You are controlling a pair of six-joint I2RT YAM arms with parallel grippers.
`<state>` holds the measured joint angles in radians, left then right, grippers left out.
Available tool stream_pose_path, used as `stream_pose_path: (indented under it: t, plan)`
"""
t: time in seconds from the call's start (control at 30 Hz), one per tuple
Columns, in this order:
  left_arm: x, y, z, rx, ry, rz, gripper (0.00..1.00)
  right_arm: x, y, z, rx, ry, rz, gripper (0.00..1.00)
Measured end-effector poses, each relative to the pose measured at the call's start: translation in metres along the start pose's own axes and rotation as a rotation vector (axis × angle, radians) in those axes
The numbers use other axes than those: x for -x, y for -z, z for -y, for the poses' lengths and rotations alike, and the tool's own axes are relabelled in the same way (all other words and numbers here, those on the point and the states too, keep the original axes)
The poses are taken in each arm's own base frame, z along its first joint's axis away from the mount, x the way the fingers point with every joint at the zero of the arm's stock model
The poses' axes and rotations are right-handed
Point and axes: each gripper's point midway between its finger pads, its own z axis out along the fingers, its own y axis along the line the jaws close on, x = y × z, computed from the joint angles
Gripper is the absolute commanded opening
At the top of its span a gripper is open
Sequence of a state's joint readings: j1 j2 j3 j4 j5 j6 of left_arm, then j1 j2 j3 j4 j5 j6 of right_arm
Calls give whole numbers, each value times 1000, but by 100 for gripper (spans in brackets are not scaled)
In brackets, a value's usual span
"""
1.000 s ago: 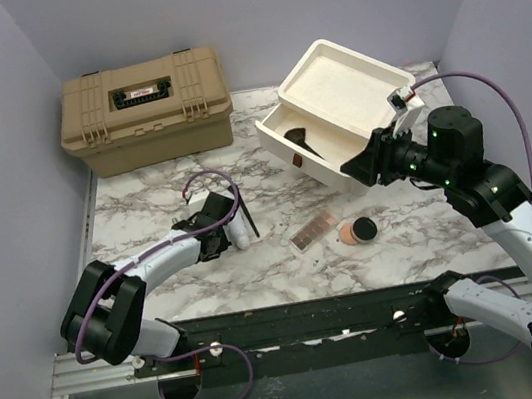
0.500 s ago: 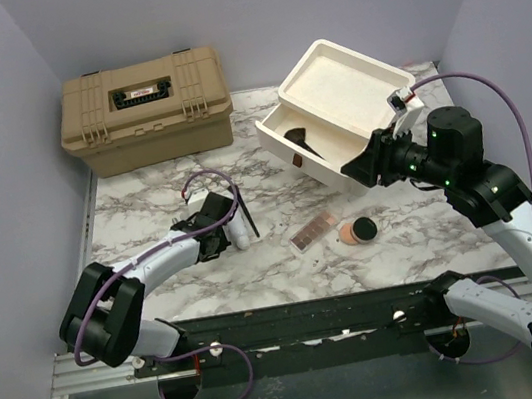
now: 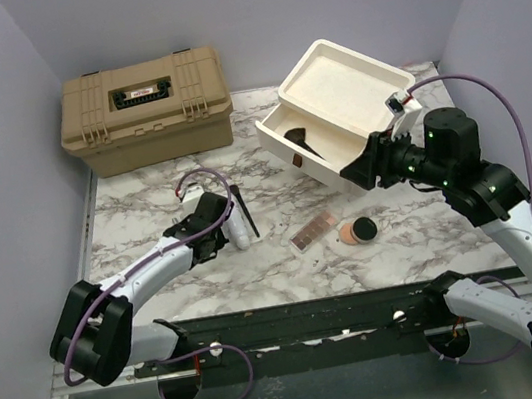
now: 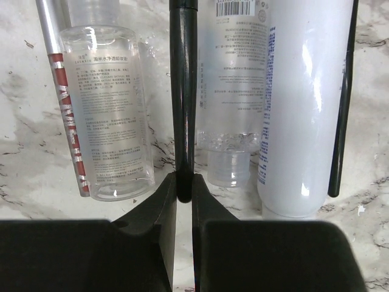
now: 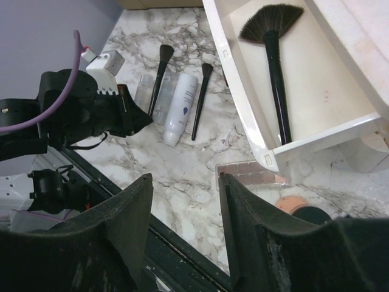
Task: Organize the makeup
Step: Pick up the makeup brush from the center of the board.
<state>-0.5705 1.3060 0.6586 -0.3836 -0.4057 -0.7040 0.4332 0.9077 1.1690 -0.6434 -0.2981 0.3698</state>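
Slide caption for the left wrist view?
Left gripper pinches a slim black brush handle lying between two clear plastic bottles beside a white bottle on marble tabletop.

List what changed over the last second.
The left gripper closed on the handle of the black brush, and the left arm's elbow swung out to its left. The right gripper opened a little wider, empty. Pink palette, round compact, tan toolbox and drawer unit stayed put.

A black fan brush (image 5: 273,55) lies flat inside the cream drawer (image 5: 328,132). Left of the drawer, a white bottle (image 5: 178,103), clear bottles (image 4: 109,115) and black-handled brushes (image 5: 159,73) lie side by side, with one brush handle (image 4: 182,91) pinched by the left gripper (image 4: 184,188). The pink palette (image 3: 314,231) and the peach-powder compact (image 3: 358,231) sit before it.
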Motion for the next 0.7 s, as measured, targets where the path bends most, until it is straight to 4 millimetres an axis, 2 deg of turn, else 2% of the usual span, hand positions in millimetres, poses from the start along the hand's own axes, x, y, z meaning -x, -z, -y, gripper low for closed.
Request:
stream_pose_path:
  t: [0.5,0.7]
  plan:
    - [21,19,4,-47,49,78,0,-1,2,-4,20,1,-4,69]
    - [41,37,4,-76,90,152,0,4,6,-17,81,1,13,71]
